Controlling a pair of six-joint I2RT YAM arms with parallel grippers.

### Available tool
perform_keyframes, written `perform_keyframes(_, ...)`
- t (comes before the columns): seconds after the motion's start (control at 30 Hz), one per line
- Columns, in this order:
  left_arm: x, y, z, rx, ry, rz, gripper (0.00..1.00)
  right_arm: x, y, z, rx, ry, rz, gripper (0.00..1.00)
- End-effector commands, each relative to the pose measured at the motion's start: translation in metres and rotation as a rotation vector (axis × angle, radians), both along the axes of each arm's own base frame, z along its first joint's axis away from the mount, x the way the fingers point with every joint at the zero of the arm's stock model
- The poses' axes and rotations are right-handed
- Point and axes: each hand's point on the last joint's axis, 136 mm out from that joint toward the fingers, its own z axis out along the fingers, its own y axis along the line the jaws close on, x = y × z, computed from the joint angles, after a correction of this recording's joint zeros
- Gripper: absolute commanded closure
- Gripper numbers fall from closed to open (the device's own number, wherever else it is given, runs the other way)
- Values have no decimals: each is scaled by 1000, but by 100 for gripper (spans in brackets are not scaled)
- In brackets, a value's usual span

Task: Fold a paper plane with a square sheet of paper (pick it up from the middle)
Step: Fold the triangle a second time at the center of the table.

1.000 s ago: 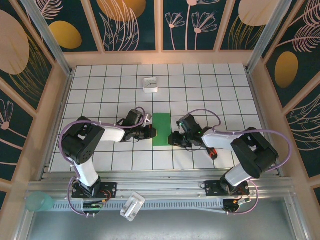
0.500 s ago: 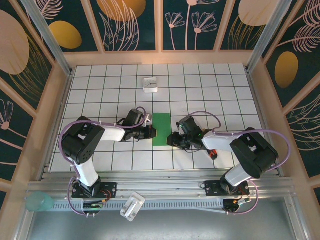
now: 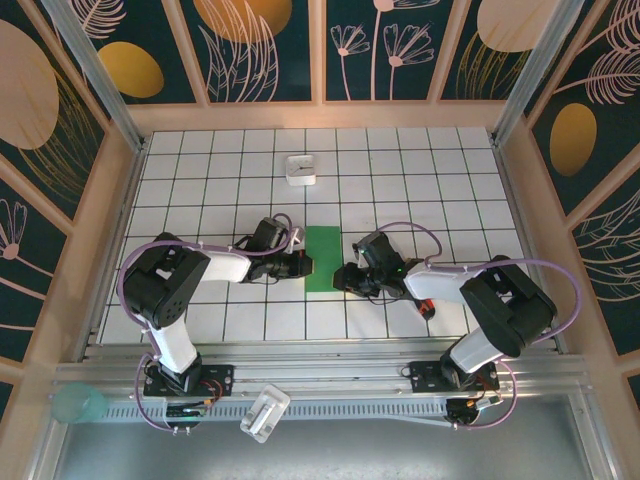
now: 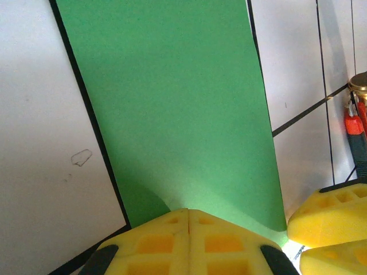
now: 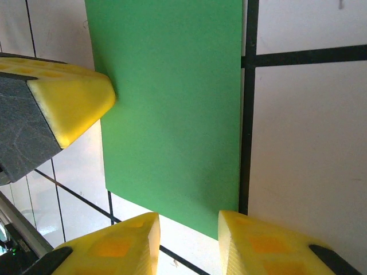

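Pinning, it seems: the left tool [image 4: 188, 216] is closed, its tips resting on one edge of the green square sheet of paper [image 3: 322, 257]. The paper lies flat, folded to a strip, on the worktop [image 3: 400, 180]. The right tool [image 5: 189, 235] stands parted at the opposite edge, likely to lift it.

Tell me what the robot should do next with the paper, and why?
Probably the right claw should close on the green paper at its corner to lift it: its jaws stand open there, while the shut left claw seems to pin the opposite edge.
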Motion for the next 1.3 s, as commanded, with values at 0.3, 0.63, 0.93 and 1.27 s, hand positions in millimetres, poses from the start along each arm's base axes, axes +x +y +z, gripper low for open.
perform_keyframes(0.3,55,-2,51,-76,-82,125,84,6,-12,8,-41,-61,-27,68)
perform_keyframes(0.63,75,0,19,-26,-30,114,97,9,-17,9,-54,-71,-37,66)
perform_keyframes(0.93,69,8,-10,41,10,111,100,4,-17,6,-42,-48,-46,63)
perform_keyframes(1.27,59,14,-24,68,35,102,100,-2,-6,3,3,-22,-37,62)
